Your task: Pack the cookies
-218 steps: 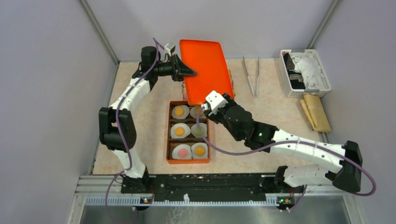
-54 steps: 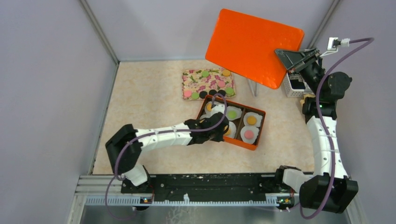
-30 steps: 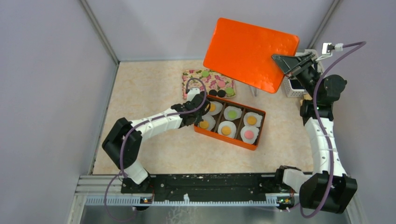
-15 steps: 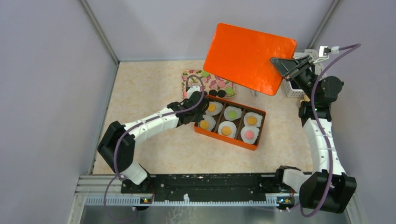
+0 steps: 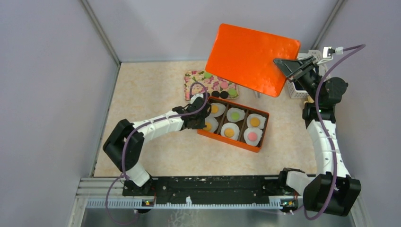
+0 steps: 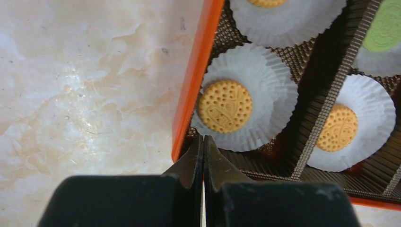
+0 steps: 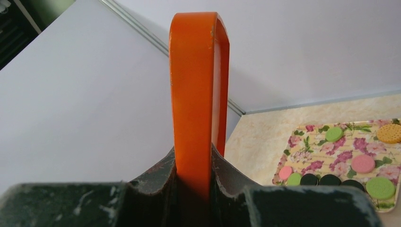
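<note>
An orange box (image 5: 260, 126) holds six white paper cups, each with one cookie: several orange (image 5: 230, 132), one green (image 5: 235, 114) and one pink (image 5: 252, 137). More cookies (image 5: 207, 74) in green, pink, orange and black lie on the floral board (image 5: 215, 84), which also shows in the right wrist view (image 7: 347, 156). My left gripper (image 5: 201, 121) is shut and empty. Its tips (image 6: 203, 140) sit at the box's left rim (image 6: 194, 80), beside an orange cookie (image 6: 224, 106). My right gripper (image 5: 286, 69) is shut on the edge of the orange lid (image 5: 253, 54) and holds it high, tilted, over the back right (image 7: 195, 153).
A white basket (image 5: 313, 53) stands at the back right, mostly behind my right gripper. Metal tongs (image 5: 257, 92) lie partly under the raised lid. Grey walls close in the left, back and right sides.
The lid has gone from above the box at the back to high at the right in my right gripper. The box now lies turned, further right. My left gripper came well down to its left rim.
</note>
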You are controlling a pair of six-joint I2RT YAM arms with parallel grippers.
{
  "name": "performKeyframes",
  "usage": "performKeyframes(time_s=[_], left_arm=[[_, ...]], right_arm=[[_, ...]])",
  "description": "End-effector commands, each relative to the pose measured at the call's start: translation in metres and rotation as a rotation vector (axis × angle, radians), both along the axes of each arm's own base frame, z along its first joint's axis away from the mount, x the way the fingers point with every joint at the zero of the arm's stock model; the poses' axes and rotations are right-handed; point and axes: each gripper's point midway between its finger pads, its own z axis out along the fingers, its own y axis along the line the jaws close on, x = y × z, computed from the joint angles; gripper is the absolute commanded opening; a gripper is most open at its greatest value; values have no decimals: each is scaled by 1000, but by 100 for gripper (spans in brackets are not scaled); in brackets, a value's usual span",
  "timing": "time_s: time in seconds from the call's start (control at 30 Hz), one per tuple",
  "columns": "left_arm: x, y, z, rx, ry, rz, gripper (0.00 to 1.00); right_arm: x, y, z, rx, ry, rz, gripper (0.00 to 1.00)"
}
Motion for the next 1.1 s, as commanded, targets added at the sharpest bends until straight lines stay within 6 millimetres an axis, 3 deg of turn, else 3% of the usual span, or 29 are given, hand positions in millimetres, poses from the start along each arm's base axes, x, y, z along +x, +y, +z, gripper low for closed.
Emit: performKeyframes(time_s=[0.0, 0.23, 0.57, 0.67, 0.8, 0.93, 1.07], left_arm=[[9, 17, -1, -11, -4, 66, 0], [3, 66, -7, 17, 16, 170, 0], [-52, 117, -10, 30, 76, 302, 0], [-62, 125, -2, 10, 61, 314, 0], [-57, 111, 36, -103, -26, 251, 0], [-51, 79, 81, -226, -120, 122, 0], [-66, 30, 90, -274, -115, -41, 0]], right_arm=[[-11, -2, 23, -3, -110, -8, 0], [-7, -3, 17, 4, -96, -6, 0], [1, -4, 3, 46, -68, 32, 0], [4, -4, -2, 50, -58, 36, 0], [5, -4, -4, 58, -60, 44, 0], [2, -3, 0, 55, -72, 42, 0], [-1, -5, 9, 14, -89, 9, 0]])
